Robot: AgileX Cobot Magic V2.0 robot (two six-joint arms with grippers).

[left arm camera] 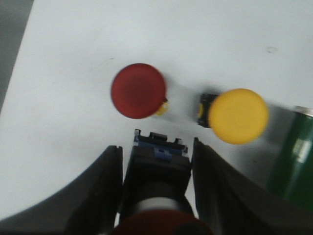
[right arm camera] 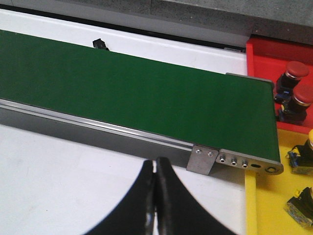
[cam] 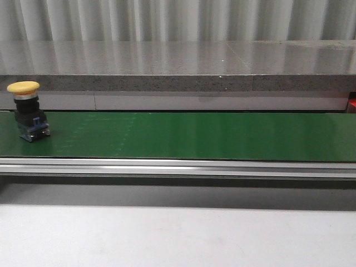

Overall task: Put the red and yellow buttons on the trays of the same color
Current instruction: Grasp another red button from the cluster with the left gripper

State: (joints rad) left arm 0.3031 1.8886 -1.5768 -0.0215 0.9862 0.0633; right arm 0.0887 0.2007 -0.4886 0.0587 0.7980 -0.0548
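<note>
My left gripper is shut on a red button, its black body held between the two fingers and its red cap toward the camera. Beyond it on the white table stand another red button and a yellow button. A further yellow button stands upright on the green conveyor belt at its far left. My right gripper is shut and empty over the white table near the belt's end. The red tray holds two red buttons; the yellow tray holds yellow buttons.
The belt's metal frame and bracket lie just beyond my right gripper. A grey stone ledge runs behind the belt. In the left wrist view the belt's green edge borders the table beside the yellow button.
</note>
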